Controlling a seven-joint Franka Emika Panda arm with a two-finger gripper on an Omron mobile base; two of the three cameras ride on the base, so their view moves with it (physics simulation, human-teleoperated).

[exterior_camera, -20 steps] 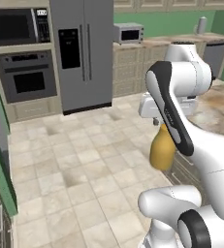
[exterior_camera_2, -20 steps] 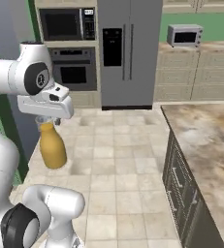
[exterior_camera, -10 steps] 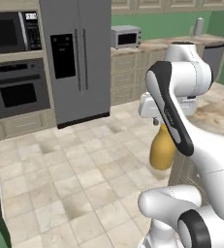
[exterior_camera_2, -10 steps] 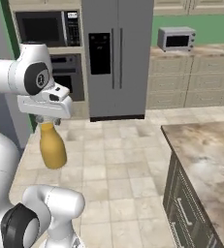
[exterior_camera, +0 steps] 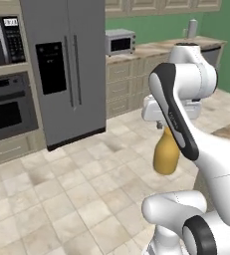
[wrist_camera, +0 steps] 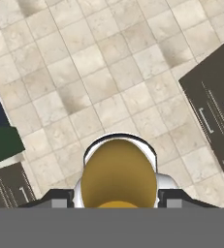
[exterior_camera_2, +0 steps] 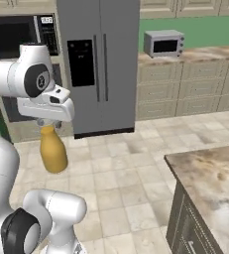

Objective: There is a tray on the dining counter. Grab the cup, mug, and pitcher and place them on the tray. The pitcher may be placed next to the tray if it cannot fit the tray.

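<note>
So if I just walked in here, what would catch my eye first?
Most likely the big white robot arm holding a yellow-orange pitcher by its neck, hanging in the air above the tiled kitchen floor. Behind it stands a tall grey fridge, with a small toaster oven on the counter to its right. A marbled stone counter juts in at the lower right.

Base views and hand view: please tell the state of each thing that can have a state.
Yellow-orange bottle-shaped pitcher: held upright, hanging above the tiled floor.
Gripper: closed on the pitcher's neck.
Grey double-door refrigerator: doors closed.
Silver microwave: door closed.
Black wall oven: door closed.
</note>
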